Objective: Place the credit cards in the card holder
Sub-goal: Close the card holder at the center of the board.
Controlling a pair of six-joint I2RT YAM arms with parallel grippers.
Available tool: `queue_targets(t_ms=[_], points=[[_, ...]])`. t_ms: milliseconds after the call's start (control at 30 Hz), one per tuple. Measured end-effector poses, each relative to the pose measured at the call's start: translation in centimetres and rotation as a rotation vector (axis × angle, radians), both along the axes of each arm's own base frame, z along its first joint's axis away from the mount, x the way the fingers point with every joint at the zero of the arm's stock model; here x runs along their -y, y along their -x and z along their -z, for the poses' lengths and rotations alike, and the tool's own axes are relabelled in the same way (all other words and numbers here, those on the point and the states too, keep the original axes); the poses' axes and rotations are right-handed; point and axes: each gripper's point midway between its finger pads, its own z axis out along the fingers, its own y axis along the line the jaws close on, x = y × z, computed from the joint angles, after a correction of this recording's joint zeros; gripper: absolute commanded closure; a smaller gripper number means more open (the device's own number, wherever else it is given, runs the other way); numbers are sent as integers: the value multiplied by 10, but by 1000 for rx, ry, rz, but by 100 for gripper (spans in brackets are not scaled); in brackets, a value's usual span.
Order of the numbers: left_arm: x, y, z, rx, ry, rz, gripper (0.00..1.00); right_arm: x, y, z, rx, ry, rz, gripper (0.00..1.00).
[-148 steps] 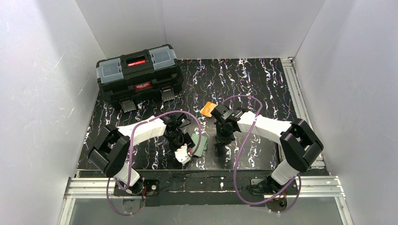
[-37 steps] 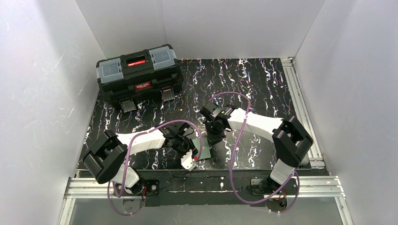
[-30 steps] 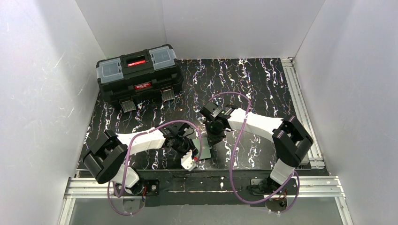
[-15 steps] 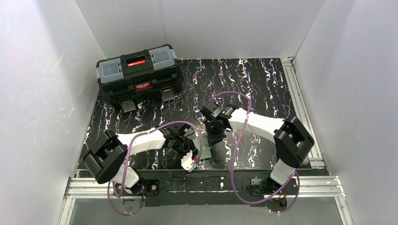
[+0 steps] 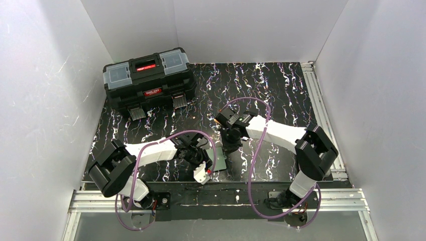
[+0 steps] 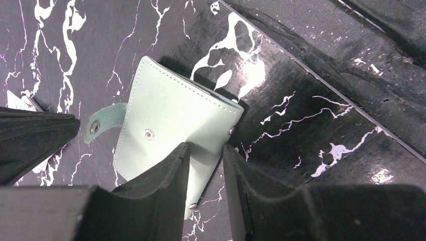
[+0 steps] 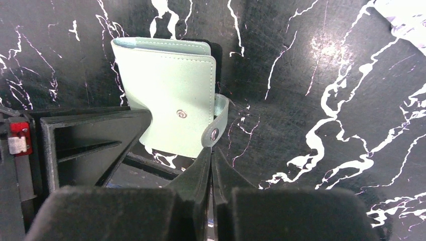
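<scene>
The card holder point(image 5: 219, 161) is a mint-green wallet lying closed near the table's front edge. It also shows in the left wrist view point(image 6: 176, 120) and in the right wrist view point(image 7: 168, 95). My left gripper point(image 6: 206, 148) is partly open at the wallet's near edge. My right gripper point(image 7: 211, 150) is shut, pinching the wallet's snap tab point(image 7: 215, 133) at its tips. In the top view the left gripper point(image 5: 206, 168) and the right gripper point(image 5: 227, 150) meet at the wallet. I can make out an edge of the orange credit card in the top view and a corner of the white one in the left wrist view.
A big black toolbox point(image 5: 148, 83) stands at the back left. The table's front lip point(image 6: 326, 50) runs just beyond the wallet, with the aluminium rail point(image 5: 216, 198) below it. White walls enclose the table on three sides.
Since 4.9 s ago the right gripper has moved left and nearer onto the wallet, and its arm now covers most of where the orange card lay. The left gripper moved nearer. Over the last second almost nothing moved.
</scene>
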Motion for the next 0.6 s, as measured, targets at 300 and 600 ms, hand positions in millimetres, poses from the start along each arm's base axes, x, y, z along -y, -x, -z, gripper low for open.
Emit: queue_targets(t_ms=[300, 600], points=[[1, 3, 0, 1, 1, 9, 71, -7, -2, -8, 5, -50, -8, 99], [1, 3, 0, -1, 0, 8, 71, -4, -2, 2, -5, -18, -17, 47]])
